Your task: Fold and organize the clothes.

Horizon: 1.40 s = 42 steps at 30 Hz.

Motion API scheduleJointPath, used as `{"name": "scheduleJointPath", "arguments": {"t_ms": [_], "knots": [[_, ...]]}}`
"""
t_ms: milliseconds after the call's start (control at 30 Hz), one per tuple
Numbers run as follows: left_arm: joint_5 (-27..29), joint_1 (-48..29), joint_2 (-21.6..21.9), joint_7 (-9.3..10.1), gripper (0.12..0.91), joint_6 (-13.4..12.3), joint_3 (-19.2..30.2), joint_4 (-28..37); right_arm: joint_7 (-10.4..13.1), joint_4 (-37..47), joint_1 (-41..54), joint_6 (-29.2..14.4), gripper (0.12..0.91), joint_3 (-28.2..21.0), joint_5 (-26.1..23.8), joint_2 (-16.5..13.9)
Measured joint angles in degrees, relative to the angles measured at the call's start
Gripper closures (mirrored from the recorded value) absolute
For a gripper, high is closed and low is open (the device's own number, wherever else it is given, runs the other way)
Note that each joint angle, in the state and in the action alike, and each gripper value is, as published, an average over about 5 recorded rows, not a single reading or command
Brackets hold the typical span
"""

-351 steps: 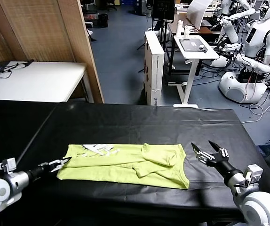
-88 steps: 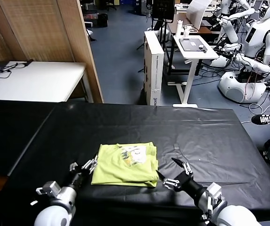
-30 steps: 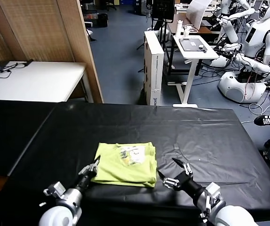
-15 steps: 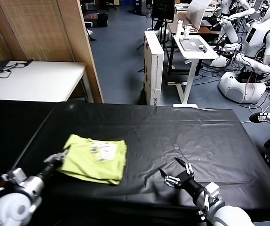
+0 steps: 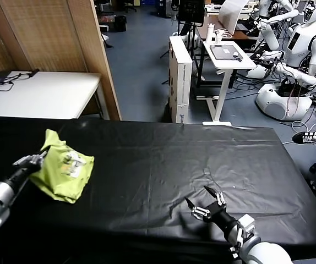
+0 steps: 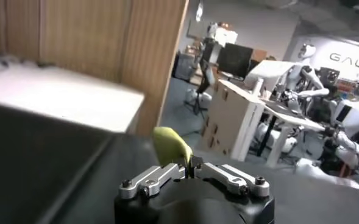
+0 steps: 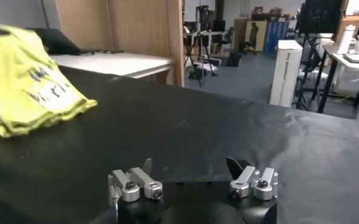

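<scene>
Left gripper [image 5: 35, 160], clamped on one edge of the folded T-shirt [image 5: 65, 172], holds it at the black table's [image 5: 163, 159] left side, apparently for stowing; right gripper [image 5: 205, 204] hovers spread wide near the front edge

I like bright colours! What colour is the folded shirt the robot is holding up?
Lime yellow-green T-shirt, with a small white print. Best seen in the head view.

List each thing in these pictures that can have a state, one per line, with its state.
T-shirt: folded into a compact bundle, held by one edge, tilted at the table's left side.
Left gripper: fingers shut on the T-shirt.
Right gripper: fingers open, empty, low over the black table cover.
</scene>
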<state>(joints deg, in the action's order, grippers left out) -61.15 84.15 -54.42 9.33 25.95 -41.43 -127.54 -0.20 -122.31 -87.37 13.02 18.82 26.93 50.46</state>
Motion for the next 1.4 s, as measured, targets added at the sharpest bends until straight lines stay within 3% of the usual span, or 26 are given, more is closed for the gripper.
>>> {"name": "scheduleJointPath", "arguments": {"t_ms": [200, 400, 500, 733, 833, 1133, 1267, 1400], "knots": [[5.3, -4.22, -8.25, 1.01, 0.856, -0.4, 15.51, -0.28, 0.26, 0.01, -0.27, 0.24, 0.118, -0.38, -0.08, 0.44], [7.73, -6.61, -13.16, 0.86, 0.845, -0.9, 22.18, 3.46, 0.44, -0.22, 0.36, 0.85, 0.118, -1.08, 1.79, 0.64], [7.93, -6.7, -13.58, 0.74, 0.737, -0.84, 23.19, 4.05, 1.01, -0.33, 1.03, 1.72, 0.118, -1.64, 3.39, 0.71], [9.49, -5.68, -13.09, -0.36, 0.295, -0.78, 23.35, 3.7, 3.22, -0.49, 3.82, 5.57, 0.118, -3.42, 10.16, 1.25], [10.1, -5.09, -12.64, -0.64, 0.165, -0.92, 22.69, 3.67, 5.33, -0.6, 5.43, 7.86, 0.118, -4.42, 14.43, 1.9], [10.88, -3.4, -11.67, -0.79, 0.123, -1.52, 19.92, 3.77, 14.66, 1.44, 12.52, 12.9, 0.118, -9.95, 27.34, 5.88], [11.3, -2.69, -11.91, -0.83, 0.123, -2.02, 18.99, 3.83, 17.13, 3.07, 15.49, 13.4, 0.118, -13.01, 27.77, 8.05], [11.4, -2.29, -12.17, -0.84, 0.123, -2.14, 18.52, 3.98, 18.06, 4.44, 17.35, 14.08, 0.118, -15.61, 26.06, 9.54]]}}
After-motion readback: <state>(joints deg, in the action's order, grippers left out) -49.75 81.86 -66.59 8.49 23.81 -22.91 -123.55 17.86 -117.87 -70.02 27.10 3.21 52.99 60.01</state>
